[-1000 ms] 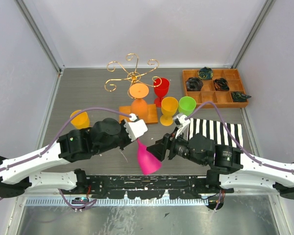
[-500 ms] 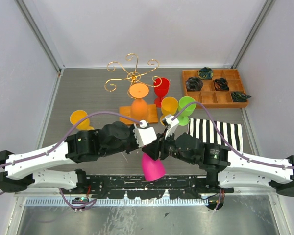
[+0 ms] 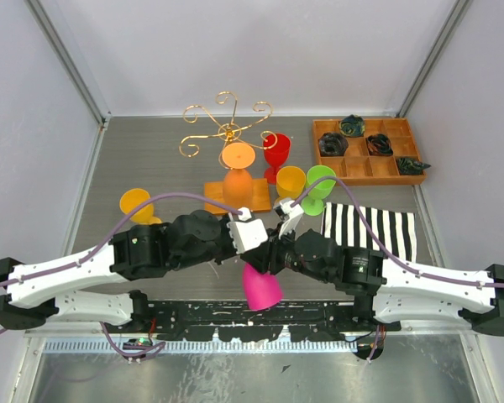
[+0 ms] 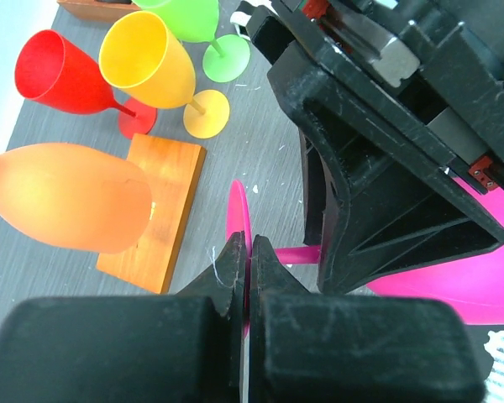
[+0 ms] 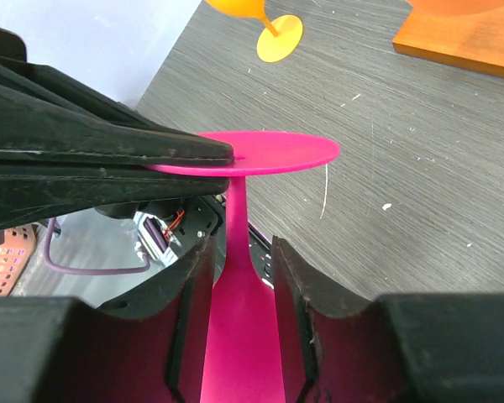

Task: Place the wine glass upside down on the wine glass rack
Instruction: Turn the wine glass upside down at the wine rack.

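Looking from above, the wine glass [image 3: 260,287] hangs over the near edge of the table [image 3: 151,159], roughly on its side, foot to the back, mouth to the front. In the left wrist view the left gripper [image 4: 249,260] pinches the foot shut. In the right wrist view the right gripper [image 5: 239,248] has its jaws beside the stem, squeezing or not I cannot tell; the glass looks light, hard and slippy, so hold the stem.
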